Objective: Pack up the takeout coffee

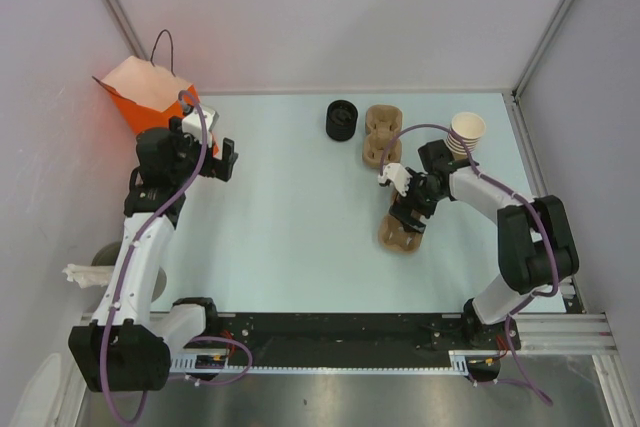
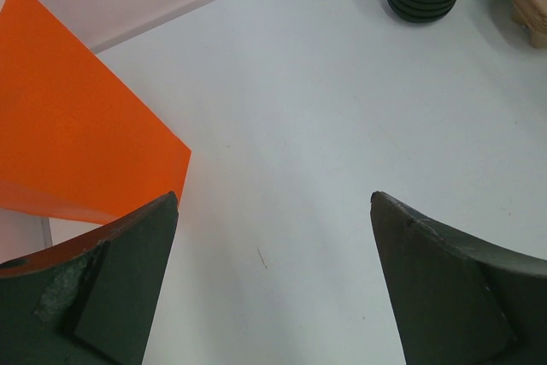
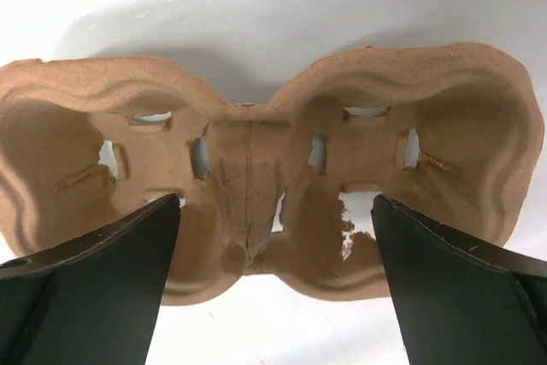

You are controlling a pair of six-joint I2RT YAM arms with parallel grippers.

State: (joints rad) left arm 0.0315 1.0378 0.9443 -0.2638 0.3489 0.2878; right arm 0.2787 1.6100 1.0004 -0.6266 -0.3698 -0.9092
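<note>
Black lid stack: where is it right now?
Top view: the black lid stack stands at the far edge of the table, centre, just left of a brown cup carrier. In the left wrist view it is top right.
</note>
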